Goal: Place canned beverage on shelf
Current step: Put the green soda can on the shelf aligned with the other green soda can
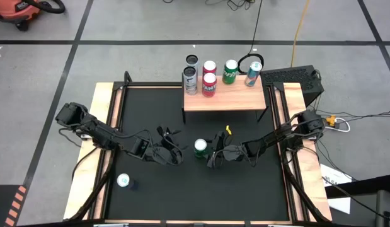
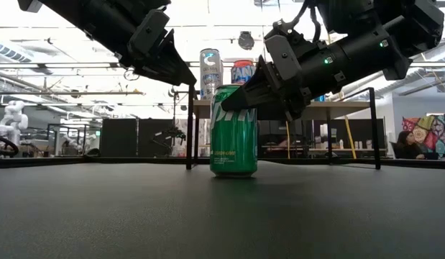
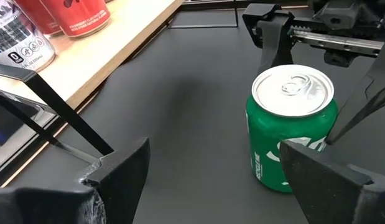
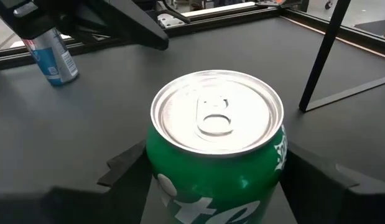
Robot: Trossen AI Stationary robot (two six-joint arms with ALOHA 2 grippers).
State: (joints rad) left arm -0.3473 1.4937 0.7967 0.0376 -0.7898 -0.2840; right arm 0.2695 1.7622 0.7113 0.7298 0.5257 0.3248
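A green can [image 1: 200, 147] stands upright on its base in the middle of the black table, its silver top [image 4: 217, 118] showing. My right gripper [image 4: 214, 186] reaches in from the table's right and is shut on it. My left gripper [image 3: 211, 186] hovers open just left of the can, holding nothing. The shelf [image 1: 225, 94], a light-wood board on thin black legs, stands at the far edge with several cans on it. My right gripper has the green can's side wall [image 4: 156, 180] pinched between its two fingers, one on each side, at the can's upper half [image 2: 236, 101]. The fingers come from the table's right, slanting slightly down. The can stays upright with its base on the table.
A blue-and-white can [image 1: 123, 181] stands alone near the table's front left. Wooden side rails [image 1: 103, 120] border the table. The shelf's black legs [image 2: 190, 129] stand just behind the green can. Bare shelf board [image 1: 242, 98] shows in front of its cans.
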